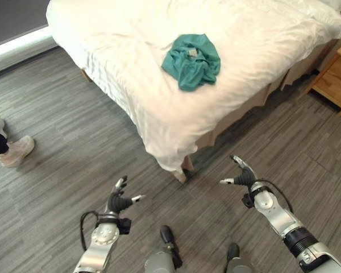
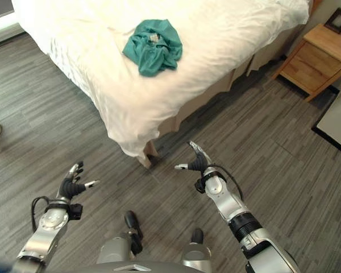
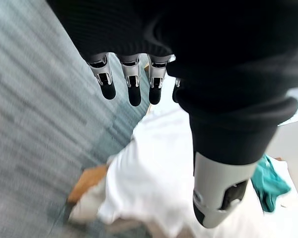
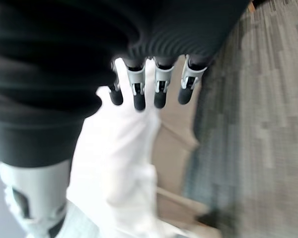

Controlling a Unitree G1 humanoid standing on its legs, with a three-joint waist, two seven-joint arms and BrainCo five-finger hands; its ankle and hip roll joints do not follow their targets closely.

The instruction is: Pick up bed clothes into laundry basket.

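Teal garment (image 1: 191, 60) bunched on white bed (image 1: 131, 85), left hand (image 1: 119, 200) and right hand (image 1: 244, 176) empty, fingers spread

Bed (image 1: 159, 108), white sheet, rumpled, one corner hanging toward grey plank floor (image 1: 74, 136). Teal garment (image 1: 191, 60) lies crumpled on the sheet, mid-bed. Wooden nightstand (image 2: 314, 57) stands on floor beside bed.

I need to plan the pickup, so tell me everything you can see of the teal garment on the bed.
The crumpled teal cloth garment lies bunched in a loose heap on the white bedsheet, back from the bed's near corner. Folds and creases run through it, and a small pale patch, perhaps a label, shows near its top. Only the sheet touches it. Both hands, left hand and right hand, hover open over the floor, well short of it.
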